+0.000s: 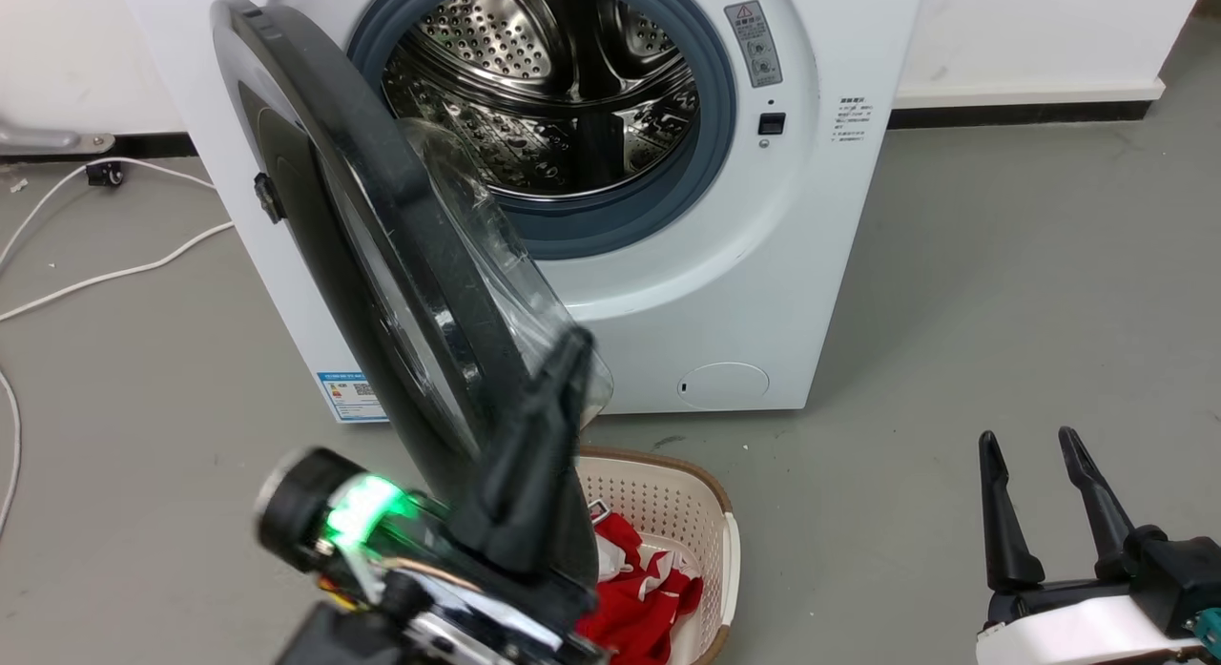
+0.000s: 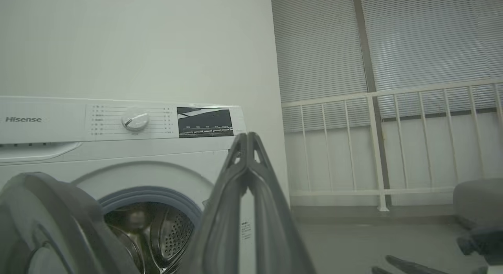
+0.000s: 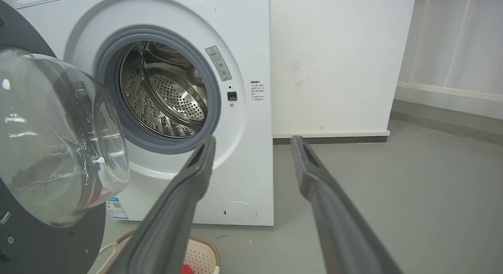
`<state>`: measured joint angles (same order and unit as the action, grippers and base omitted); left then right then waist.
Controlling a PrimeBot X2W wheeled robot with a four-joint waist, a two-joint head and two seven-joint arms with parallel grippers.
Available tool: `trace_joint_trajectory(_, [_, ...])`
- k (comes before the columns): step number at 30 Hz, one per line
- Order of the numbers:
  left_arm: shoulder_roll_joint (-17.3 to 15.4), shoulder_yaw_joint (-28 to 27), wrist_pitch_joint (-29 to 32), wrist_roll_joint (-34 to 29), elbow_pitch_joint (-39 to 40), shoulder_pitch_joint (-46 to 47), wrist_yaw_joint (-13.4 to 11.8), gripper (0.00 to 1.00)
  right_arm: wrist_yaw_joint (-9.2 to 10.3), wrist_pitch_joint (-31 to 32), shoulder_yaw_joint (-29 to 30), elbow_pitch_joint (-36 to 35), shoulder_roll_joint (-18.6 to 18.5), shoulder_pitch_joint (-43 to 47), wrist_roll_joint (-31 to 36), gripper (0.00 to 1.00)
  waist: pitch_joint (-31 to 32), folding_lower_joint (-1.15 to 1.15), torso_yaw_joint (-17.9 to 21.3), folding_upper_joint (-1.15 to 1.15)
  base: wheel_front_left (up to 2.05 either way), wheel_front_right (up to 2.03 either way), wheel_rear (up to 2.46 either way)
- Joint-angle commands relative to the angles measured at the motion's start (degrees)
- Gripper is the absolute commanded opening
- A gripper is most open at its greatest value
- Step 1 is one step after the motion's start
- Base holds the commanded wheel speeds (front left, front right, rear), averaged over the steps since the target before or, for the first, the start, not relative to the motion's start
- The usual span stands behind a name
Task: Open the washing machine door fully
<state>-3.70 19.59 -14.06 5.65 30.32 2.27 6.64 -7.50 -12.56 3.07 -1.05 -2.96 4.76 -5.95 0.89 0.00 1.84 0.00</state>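
Note:
The white washing machine stands with its door swung out to the left, roughly edge-on to the head view. The door's clear glass bowl bulges toward the steel drum. My left gripper is shut with nothing between its fingers. It points up along the inner side of the door near the free edge, and I cannot tell whether it touches. In the left wrist view the left gripper sits right of the door. My right gripper hangs open at the lower right, away from the door.
A beige laundry basket holding red cloth sits on the floor under the door's lower edge. White cables trail over the floor at the left. A small round white flap is low on the machine front. A white railing stands to the right.

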Motion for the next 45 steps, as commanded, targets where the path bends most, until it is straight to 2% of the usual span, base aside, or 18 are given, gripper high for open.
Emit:
trace_joint_trajectory(1, [-0.71,1.73,1.05,0.59,-1.67,-2.03,0.29,0.00,0.02,0.21,-0.06,0.12,0.17,-0.06,-0.41,1.00,0.04,0.00,0.12,0.00,0.00,0.00,0.00])
trace_joint_trajectory(5, [-1.88,5.20,4.66,2.28,-6.68,-6.17,0.42,0.00,0.02,0.26,0.04,0.20,0.17,0.31,-0.66,1.00,0.03,0.00,-0.05,0.00,0.00,0.00,0.00])
trace_joint_trajectory(11, [-2.52,7.58,9.62,3.83,-14.29,-10.21,0.27,0.00,0.02,0.77,-0.20,0.46,0.16,0.23,-0.96,1.00,-0.23,0.00,-0.57,0.00,0.00,0.00,0.00])
trace_joint_trajectory(22, [-1.22,5.30,7.13,4.12,-24.51,-3.64,-2.31,0.00,0.02,1.22,-0.72,0.76,0.16,-0.34,-1.30,1.00,-0.99,0.00,-0.20,0.00,0.00,0.00,0.00])
trace_joint_trajectory(34, [-0.75,3.45,4.50,5.15,-28.63,-0.69,-4.82,0.00,0.02,1.25,-0.90,1.54,0.16,-0.22,-2.32,1.00,-1.24,0.00,0.22,0.00,0.00,0.00,0.00])
trace_joint_trajectory(45, [-1.29,3.68,4.94,5.57,-27.95,-2.63,-5.95,0.00,0.02,1.48,-1.25,2.29,0.16,-0.30,-3.19,1.00,-0.81,0.00,-1.10,0.00,0.00,0.00,0.00])
